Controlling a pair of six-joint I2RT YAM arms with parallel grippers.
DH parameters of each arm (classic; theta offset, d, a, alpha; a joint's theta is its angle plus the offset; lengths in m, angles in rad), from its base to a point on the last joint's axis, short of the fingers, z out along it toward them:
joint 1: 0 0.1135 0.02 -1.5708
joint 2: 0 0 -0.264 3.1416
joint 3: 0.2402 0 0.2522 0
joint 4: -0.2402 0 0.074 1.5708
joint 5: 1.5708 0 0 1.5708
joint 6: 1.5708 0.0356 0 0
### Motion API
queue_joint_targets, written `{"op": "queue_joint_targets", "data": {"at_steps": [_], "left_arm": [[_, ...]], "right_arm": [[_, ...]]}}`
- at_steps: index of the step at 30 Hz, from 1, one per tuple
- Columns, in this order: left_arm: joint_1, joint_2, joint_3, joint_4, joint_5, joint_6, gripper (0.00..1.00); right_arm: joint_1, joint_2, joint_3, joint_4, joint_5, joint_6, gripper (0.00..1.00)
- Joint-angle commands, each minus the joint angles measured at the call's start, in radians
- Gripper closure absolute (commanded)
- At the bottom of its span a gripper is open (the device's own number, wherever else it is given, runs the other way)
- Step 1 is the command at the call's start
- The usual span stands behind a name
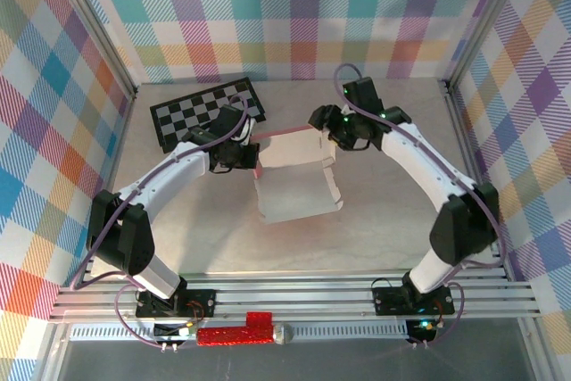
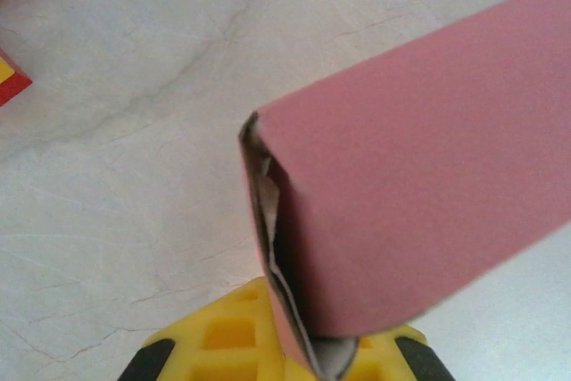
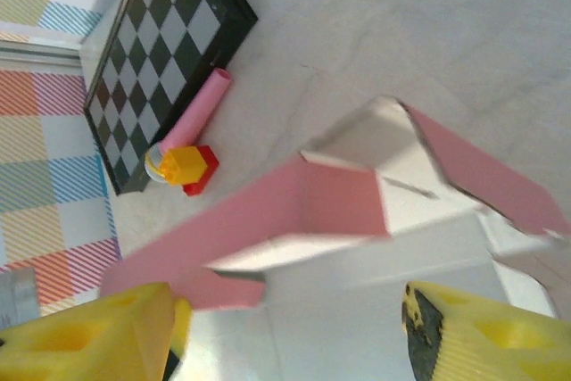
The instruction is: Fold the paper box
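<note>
The paper box (image 1: 294, 194) is held half folded above the middle of the table, pink outside and white inside, with its back and left walls raised. My left gripper (image 1: 248, 165) is at the box's left side, shut on the doubled pink wall (image 2: 428, 158), which stands up between its yellow fingers (image 2: 223, 336). My right gripper (image 1: 334, 138) hovers at the box's back right corner. In the right wrist view it (image 3: 285, 336) is open, its fingers wide apart over the white inner face, and the long pink wall (image 3: 294, 207) runs past the left fingertip (image 3: 98, 332).
A black-and-white checkerboard (image 1: 207, 111) lies at the back left, behind the left arm. Beside it (image 3: 165, 51) are a small pink cylinder (image 3: 198, 109) and a yellow and red block (image 3: 187, 167). Plaid walls enclose the table on three sides.
</note>
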Motion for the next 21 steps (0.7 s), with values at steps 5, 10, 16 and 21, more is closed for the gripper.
{"op": "queue_joint_targets", "data": {"at_steps": [5, 10, 16, 21], "left_arm": [[0.020, 0.007, 0.058, -0.012, 0.039, -0.025, 1.00], [0.023, 0.011, 0.077, -0.027, 0.046, -0.021, 1.00], [0.024, 0.000, 0.077, -0.039, 0.041, -0.015, 1.00], [0.025, -0.006, 0.072, -0.044, 0.044, -0.014, 1.00]], "right_arm": [[0.006, -0.140, -0.272, 0.161, 0.013, -0.039, 0.47], [-0.013, -0.078, -0.295, 0.199, 0.003, -0.042, 0.56], [-0.075, 0.016, -0.238, 0.189, 0.012, -0.061, 0.56], [-0.102, 0.059, -0.199, 0.201, 0.008, -0.080, 0.51]]}}
